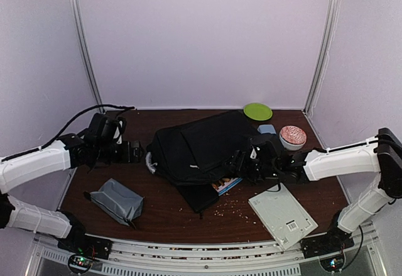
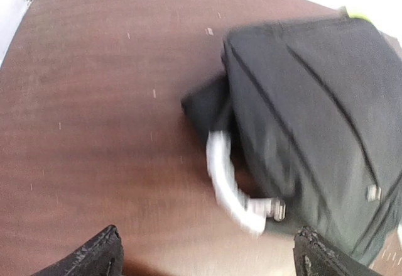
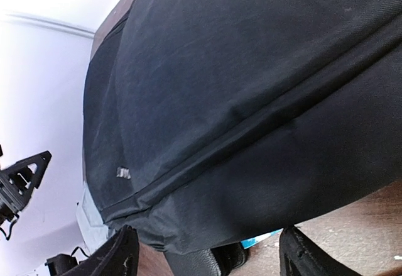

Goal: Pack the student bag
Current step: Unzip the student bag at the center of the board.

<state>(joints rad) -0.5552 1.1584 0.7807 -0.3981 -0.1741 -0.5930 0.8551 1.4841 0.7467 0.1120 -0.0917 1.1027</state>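
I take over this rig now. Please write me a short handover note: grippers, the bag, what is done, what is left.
The student bag lies mid-table.
Left gripper: open, empty, beside the bag's grey-white handle.
Right gripper: open, empty, at the bag's right side.
Done: nothing visibly packed.
Left: grey pouch, black case and white panel lie outside.

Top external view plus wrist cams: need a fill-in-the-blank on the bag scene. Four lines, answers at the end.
1. The student bag has a grey-white ___ on the end facing the left gripper.
2. The round plate at the far edge of the table is ___.
3. The grey pouch lies nearest the base of the ___ arm.
4. The left gripper's jaws stand ___, with nothing between them.

Missing words: handle; green; left; open.
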